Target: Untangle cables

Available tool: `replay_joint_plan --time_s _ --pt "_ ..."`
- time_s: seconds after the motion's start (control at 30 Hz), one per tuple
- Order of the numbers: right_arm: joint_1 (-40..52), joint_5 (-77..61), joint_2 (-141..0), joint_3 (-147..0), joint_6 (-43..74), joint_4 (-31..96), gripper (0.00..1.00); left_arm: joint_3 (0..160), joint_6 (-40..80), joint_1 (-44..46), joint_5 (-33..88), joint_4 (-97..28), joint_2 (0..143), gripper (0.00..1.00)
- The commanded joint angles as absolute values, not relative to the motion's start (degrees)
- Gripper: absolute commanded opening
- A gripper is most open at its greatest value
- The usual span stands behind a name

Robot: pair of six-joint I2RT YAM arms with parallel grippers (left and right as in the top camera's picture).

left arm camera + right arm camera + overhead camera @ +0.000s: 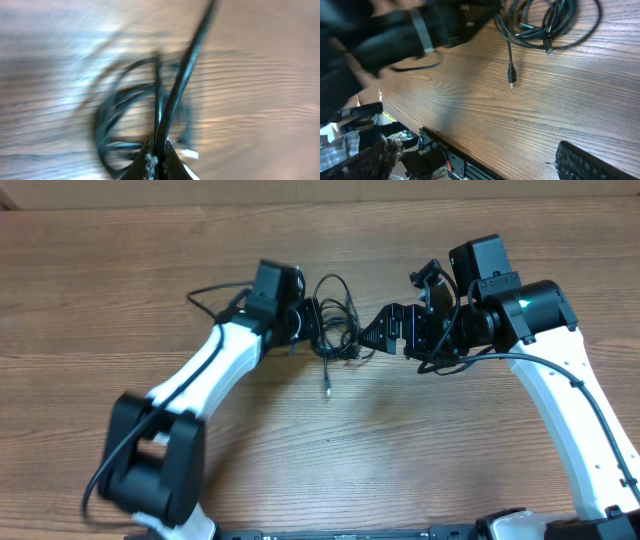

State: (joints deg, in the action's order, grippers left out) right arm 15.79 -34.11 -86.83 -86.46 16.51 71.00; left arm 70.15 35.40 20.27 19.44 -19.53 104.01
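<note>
My left gripper [156, 154] is clamped on one cable strand [182, 75]. The strand leaves my closed fingertips and runs straight up across the left wrist view, which is badly blurred. Behind it the cables [335, 320] sit as a loose coiled bundle on the wooden table [420, 450], with several dark loops overlapping one another.

From overhead, the bundle lies between my two grippers, toward the far side of the table. My left gripper is right at its left edge. My right gripper [368, 338] points at it from the other side, hovering well above the table, not touching the loops. That gripper is open: the right wrist view shows its two fingers apart, low in the corners and well clear of the bundle.

A single strand trails out of the bundle toward my base and ends in a black plug [511, 76] lying flat on the wood, apart from the coil. A second plug [548, 50] rests at the bundle's edge, close to the loops. My left arm [410, 30] fills the upper left of the right wrist view as a dark blur.
</note>
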Motion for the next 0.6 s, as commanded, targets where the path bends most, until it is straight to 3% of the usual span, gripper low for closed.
replay_joint_plan --time_s 0.0,0.3,0.57 --pt "16.12 -34.17 -86.80 -86.21 16.69 70.81 1.00 71.92 34.76 20.67 26.24 -19.29 92.07 0.04" --pt "16.14 -36.16 -86.80 -86.21 18.39 71.02 1.00 71.92 43.22 20.67 28.62 -16.97 76.58 0.04" --pt "16.14 -36.12 -86.80 -86.21 18.39 70.91 1.00 71.92 48.73 20.67 35.05 -6.87 74.28 0.04"
